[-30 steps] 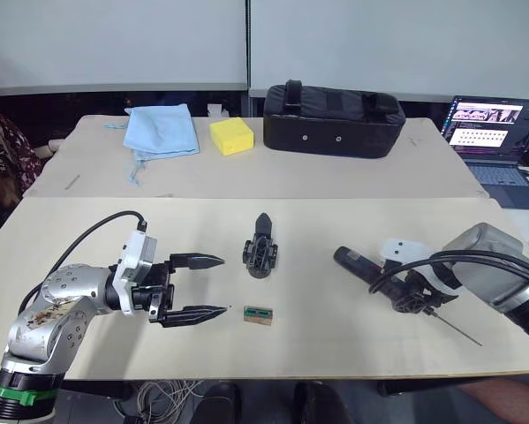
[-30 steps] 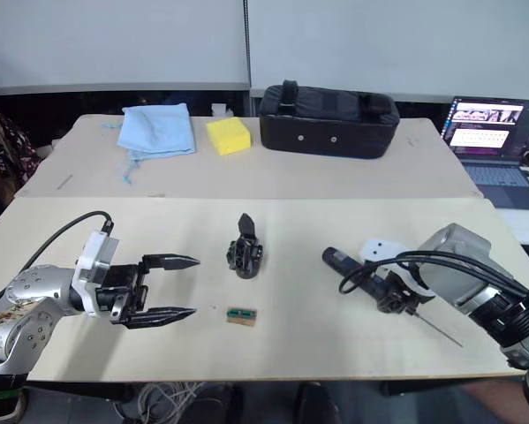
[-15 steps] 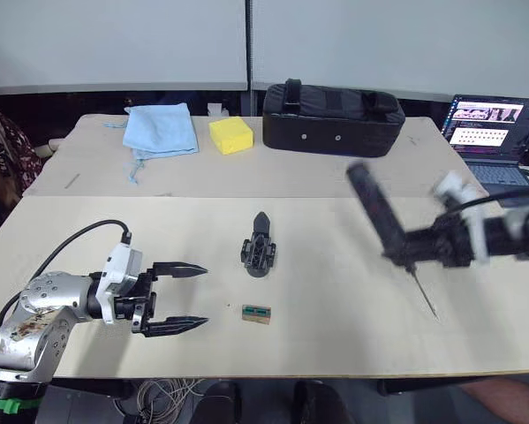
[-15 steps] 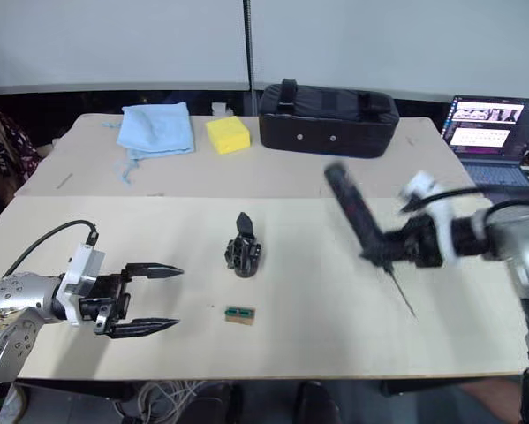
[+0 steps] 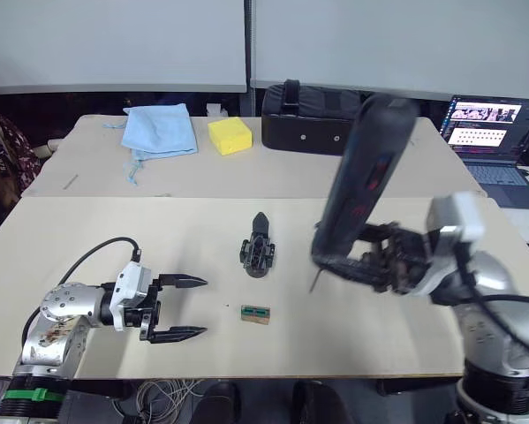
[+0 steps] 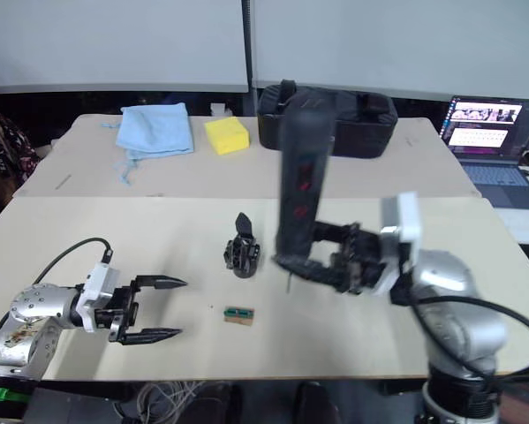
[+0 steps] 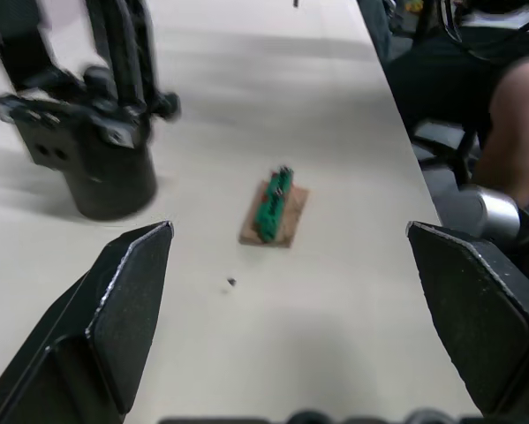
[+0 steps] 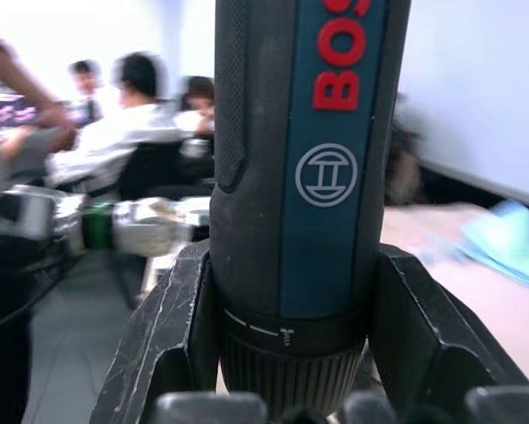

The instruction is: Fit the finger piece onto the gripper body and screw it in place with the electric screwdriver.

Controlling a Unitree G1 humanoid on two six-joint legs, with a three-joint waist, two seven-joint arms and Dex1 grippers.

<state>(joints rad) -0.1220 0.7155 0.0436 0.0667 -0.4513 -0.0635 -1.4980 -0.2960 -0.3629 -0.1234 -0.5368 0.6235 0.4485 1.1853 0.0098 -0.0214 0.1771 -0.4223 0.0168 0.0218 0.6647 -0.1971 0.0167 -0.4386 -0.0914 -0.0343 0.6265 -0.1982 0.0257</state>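
Right tool (image 5: 370, 265) clamped round the electric screwdriver (image 5: 363, 181), held nearly upright above the bench (image 5: 114, 230), thick black barrel leaning up and to the right, red marking along its side, thin metal bit pointing down just right of the gripper body (image 5: 259, 253) and clear of the surface. In the right wrist view, barrel (image 8: 304, 159) wedged between the two black fingers (image 8: 162, 344), red lettering and a round emblem on a blue panel, ribbed collar at the base

Left tool (image 5: 177, 307) low over the near left part of the bench, fingers spread wide, holding nothing, tips aimed to the right toward a small green-topped brown block (image 5: 256, 314). In the left wrist view, same block (image 7: 275, 208) lying flat between and beyond the two wide-set fingers (image 7: 123, 300), gripper body (image 7: 96, 150) standing to the left of it, a tiny dark speck (image 7: 232, 283) on the surface nearer the tool

Gripper body standing on its round base near mid-bench, just behind the green-topped block and apart from it, a black pointed part rising from its top; cannot tell whether that is the finger piece

On the far bench: light blue cloth (image 5: 161, 130), yellow sponge (image 5: 231, 135) just beside it, black case (image 5: 308, 119) further right, open laptop (image 5: 491, 132) at the far right edge
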